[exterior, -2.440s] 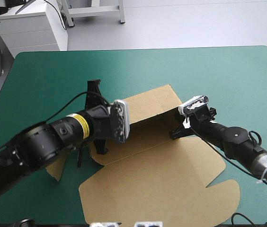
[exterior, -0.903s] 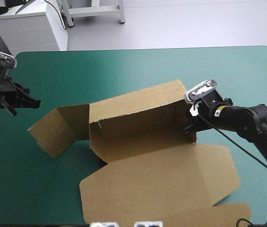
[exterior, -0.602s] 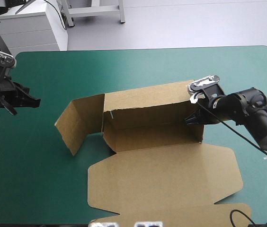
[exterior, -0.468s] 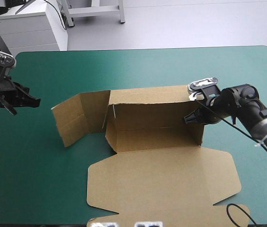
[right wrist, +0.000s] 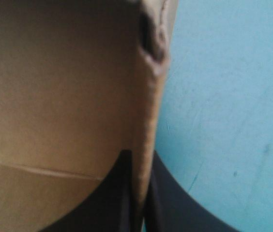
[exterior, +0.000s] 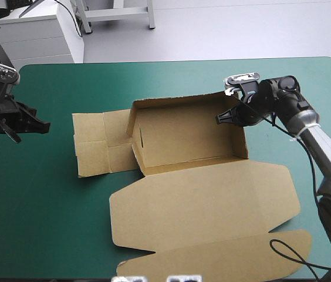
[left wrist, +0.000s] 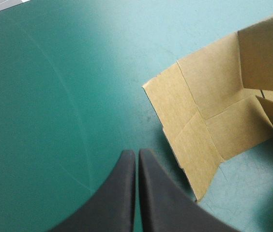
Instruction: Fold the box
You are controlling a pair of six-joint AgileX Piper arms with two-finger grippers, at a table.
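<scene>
The brown box [exterior: 183, 138] stands mid-table as an open tray with its back and right walls raised. Its left side flap [exterior: 101, 144] sticks out bent, raised off the teal-green cover, and the lid [exterior: 203, 205] lies flat toward the front. My right gripper [exterior: 221, 118] is shut on the right wall's upper edge near the back corner; the right wrist view has that board edge [right wrist: 148, 96] between the black fingers [right wrist: 122, 193]. My left gripper [exterior: 43, 125] hangs at the table's left edge, shut and empty. In its own view my left gripper [left wrist: 136, 157] points at the bent flap [left wrist: 209, 116], well short of it.
The lid's tuck flap [exterior: 236, 258] reaches almost to the table's front edge. A strip of teal-green cover [exterior: 54, 158] separates the left gripper from the box's bent flap. Behind the box, more cover [exterior: 171, 79] runs to the far edge.
The left arm withdrew from the box to the table's left edge, then stayed still. The right gripper swung the box round and back, and the left side flap swung round with it, still raised.
</scene>
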